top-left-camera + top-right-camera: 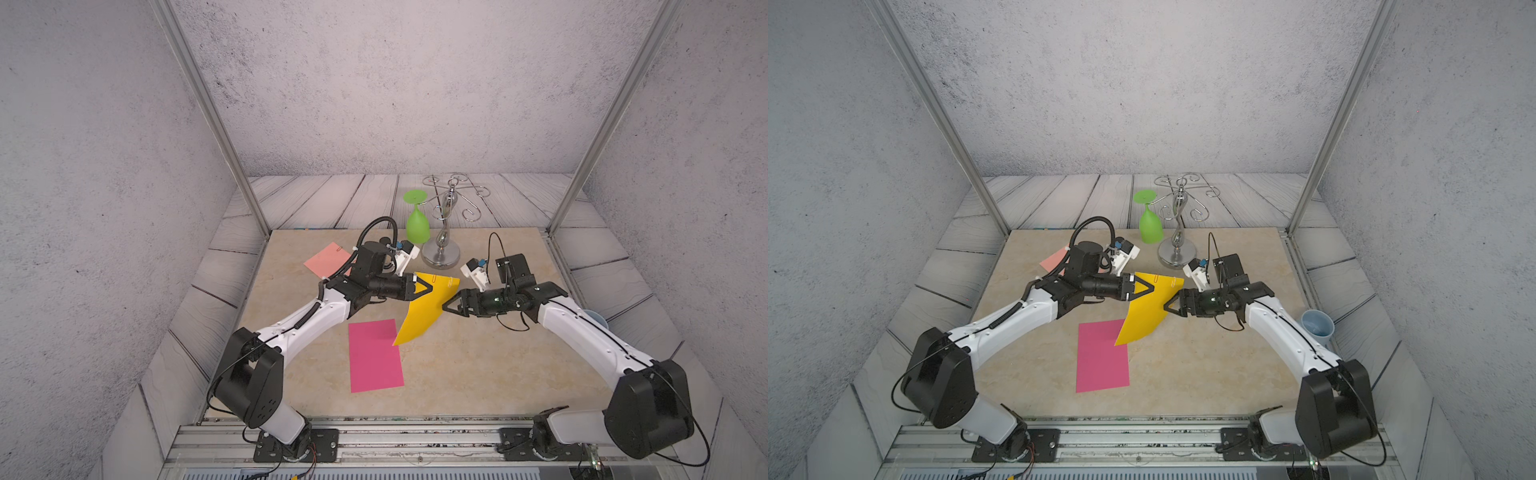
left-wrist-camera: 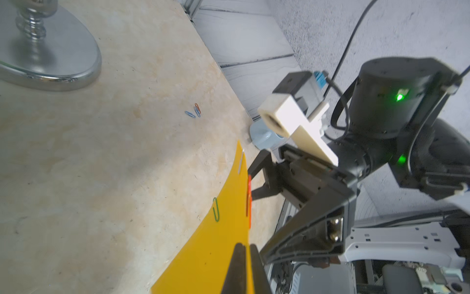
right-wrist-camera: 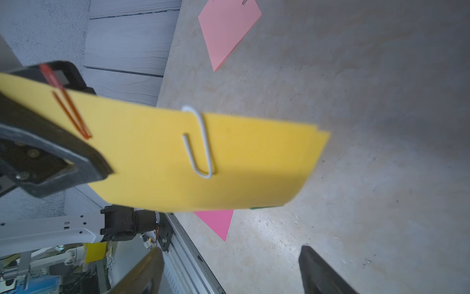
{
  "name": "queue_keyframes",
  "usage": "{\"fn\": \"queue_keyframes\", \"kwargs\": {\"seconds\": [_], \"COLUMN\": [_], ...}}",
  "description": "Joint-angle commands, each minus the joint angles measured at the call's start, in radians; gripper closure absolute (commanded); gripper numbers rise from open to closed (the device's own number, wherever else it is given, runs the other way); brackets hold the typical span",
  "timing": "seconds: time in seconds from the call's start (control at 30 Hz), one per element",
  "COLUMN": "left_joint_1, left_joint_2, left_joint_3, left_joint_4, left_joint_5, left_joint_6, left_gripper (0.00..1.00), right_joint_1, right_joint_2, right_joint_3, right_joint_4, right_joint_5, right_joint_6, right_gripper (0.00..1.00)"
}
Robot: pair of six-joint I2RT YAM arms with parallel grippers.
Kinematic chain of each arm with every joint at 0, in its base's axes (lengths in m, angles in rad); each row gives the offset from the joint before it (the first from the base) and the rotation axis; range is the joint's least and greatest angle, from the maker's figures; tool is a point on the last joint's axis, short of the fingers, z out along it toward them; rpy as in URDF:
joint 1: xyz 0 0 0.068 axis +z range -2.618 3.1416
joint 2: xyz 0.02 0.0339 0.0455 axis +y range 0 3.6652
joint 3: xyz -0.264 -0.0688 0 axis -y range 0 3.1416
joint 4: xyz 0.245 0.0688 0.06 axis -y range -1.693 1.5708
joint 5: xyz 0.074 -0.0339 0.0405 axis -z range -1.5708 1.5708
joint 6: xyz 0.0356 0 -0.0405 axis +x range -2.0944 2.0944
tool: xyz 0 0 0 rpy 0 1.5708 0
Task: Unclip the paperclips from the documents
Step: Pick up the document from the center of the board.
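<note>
One flat magenta paper rectangle (image 1: 374, 357) lies nearest; beyond, the left gripper (image 1: 432, 286) pinches a curled golden-yellow sheet (image 1: 419, 316) (white, red, green wire paperclips (image 3: 199, 142) on its edges), right gripper (image 1: 446, 305) gaping beside; farthest, half-covered salmon sheet (image 1: 326, 259), curly chrome stand (image 1: 442, 249).

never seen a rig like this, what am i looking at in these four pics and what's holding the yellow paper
Two robot arms work at a table, each ending in a two-fingered gripper. Two pictures look down on the whole scene; two come from cameras on the arms' wrists. The left gripper is shut on the yellow sheet, holding it up; a red paperclip, a white paperclip and a green paperclip are clipped on it. The right gripper is open beside it, holding nothing. A magenta sheet and a pink sheet lie flat. Loose paperclips and a chrome stand are there too.
</note>
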Motion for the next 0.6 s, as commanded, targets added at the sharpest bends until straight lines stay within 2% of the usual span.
{"fn": "queue_keyframes", "kwargs": {"seconds": [0.0, 0.13, 0.4, 0.57], "left_joint_1": [0.009, 0.010, 0.010, 0.010], "left_joint_2": [-0.029, -0.035, -0.030, -0.032], "left_joint_3": [0.050, 0.073, 0.104, 0.122], "left_joint_4": [-0.171, -0.225, -0.300, -0.346], "left_joint_5": [0.011, 0.031, 0.096, 0.138], "left_joint_6": [0.159, 0.230, 0.321, 0.365], "left_gripper": [1.00, 1.00, 1.00, 1.00], "right_joint_1": [-0.016, -0.019, -0.019, -0.017], "right_joint_2": [-0.069, -0.068, -0.038, -0.010], "right_joint_3": [0.045, 0.110, 0.153, 0.177], "right_joint_4": [-0.078, -0.125, -0.078, -0.054], "right_joint_5": [0.032, 0.007, -0.098, -0.157], "right_joint_6": [-0.119, -0.198, -0.232, -0.249], "right_gripper": [0.16, 0.16, 0.18, 0.25]}}
